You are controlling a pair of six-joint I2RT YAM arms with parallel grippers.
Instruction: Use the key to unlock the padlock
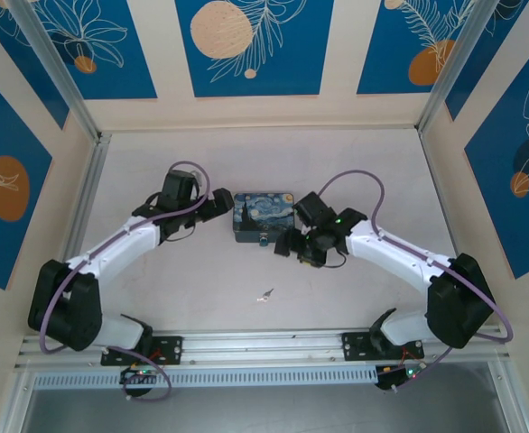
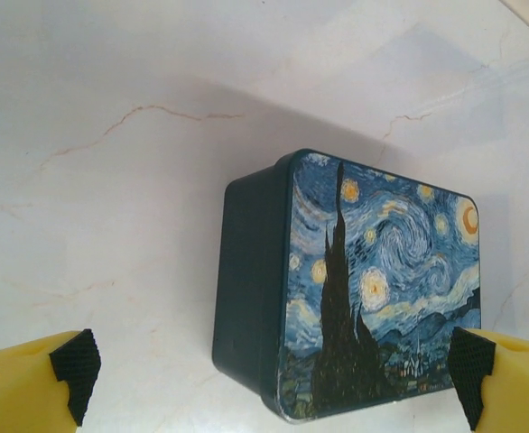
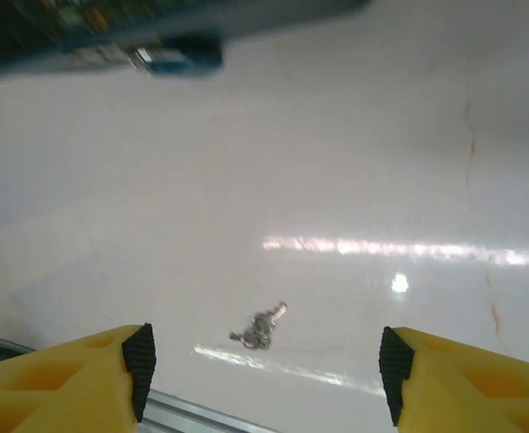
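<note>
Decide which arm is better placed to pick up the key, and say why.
Right. The right claw is open and faces the key, which lies loose on the table. The left claw is open at the tin, farther from the key.

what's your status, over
both open: left gripper by the tin, right gripper aimed at the key. key loose on table. padlock on tin's front, nothing blocking.

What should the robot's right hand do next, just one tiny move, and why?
Probably the right gripper should dip down toward the key. Its jaws are open and empty, and the key lies loose on the table just ahead of them, not yet picked up. The padlock at the front of the tin cannot be unlocked without that key in hand.
</note>
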